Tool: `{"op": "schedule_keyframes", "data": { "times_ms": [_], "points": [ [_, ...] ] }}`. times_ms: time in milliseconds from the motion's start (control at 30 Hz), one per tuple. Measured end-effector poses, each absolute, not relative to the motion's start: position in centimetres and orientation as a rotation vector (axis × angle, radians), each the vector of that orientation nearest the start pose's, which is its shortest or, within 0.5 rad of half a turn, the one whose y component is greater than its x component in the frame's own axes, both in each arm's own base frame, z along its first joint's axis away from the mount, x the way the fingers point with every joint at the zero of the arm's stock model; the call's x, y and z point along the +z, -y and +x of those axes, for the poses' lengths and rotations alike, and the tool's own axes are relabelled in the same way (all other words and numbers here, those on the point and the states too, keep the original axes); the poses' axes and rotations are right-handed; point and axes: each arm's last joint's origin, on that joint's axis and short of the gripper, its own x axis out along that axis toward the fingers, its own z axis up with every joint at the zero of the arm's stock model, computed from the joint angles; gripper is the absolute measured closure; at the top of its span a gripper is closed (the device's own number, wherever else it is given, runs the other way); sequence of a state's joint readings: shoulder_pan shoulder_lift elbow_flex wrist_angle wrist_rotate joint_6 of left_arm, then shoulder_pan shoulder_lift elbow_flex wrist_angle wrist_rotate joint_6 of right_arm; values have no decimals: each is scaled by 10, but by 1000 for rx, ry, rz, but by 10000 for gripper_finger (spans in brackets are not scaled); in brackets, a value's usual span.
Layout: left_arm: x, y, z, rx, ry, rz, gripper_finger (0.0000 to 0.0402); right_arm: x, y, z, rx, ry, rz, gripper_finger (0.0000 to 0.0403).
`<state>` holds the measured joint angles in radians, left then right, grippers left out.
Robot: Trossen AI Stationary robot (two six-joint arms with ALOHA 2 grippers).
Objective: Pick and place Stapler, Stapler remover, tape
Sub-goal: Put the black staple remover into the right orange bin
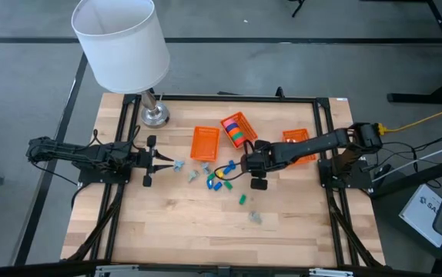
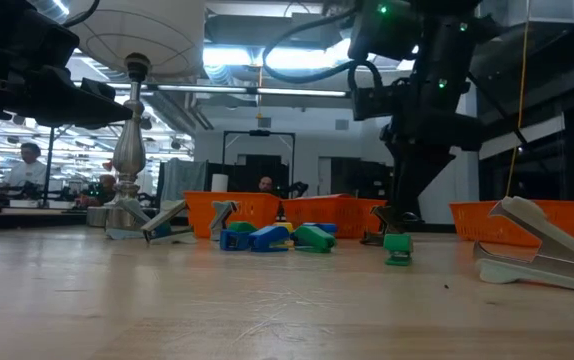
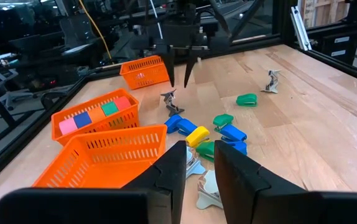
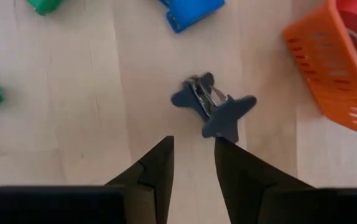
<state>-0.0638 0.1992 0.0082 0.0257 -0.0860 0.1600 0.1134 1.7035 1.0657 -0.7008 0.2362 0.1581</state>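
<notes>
Directly below the right gripper (image 4: 192,163), whose jaws stand parted with nothing between them, lies a dark blue staple remover (image 4: 213,107) on the bare tabletop (image 4: 91,118), just ahead of the fingertips and lined up with the gap; this looks like the piece about to be picked. Beside it, a little farther out, sits the corner of an orange basket (image 4: 337,74) that holds the rolls of tape (image 1: 235,129), red, pink, orange and green, so the tape part of the job appears done. The left gripper (image 3: 198,163) is raised on the other side of the pile, its jaws also parted and empty, with a grey staple remover (image 3: 208,190) lying right under its tips. Just past those tips rests an empty orange basket (image 3: 113,149), and beyond it the scatter of small staplers (image 3: 228,132) in blue, yellow and green, all loose on the wood. Farther off, a third orange basket (image 1: 296,142) stands behind the right arm; what it holds cannot be made out. Judging by this, sorting is at an early stage: the staplers and staple removers are left to gather.
</notes>
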Motion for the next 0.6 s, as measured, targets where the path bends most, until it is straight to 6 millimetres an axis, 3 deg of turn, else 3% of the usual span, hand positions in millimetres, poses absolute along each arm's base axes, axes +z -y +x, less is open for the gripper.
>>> {"op": "schedule_keyframes", "data": {
  "times_ms": [600],
  "points": [
    [152, 4, 108, 9, -166, 172, 324, 168, -28, 311, -247, -1306, -139, 283]
  ]
}}
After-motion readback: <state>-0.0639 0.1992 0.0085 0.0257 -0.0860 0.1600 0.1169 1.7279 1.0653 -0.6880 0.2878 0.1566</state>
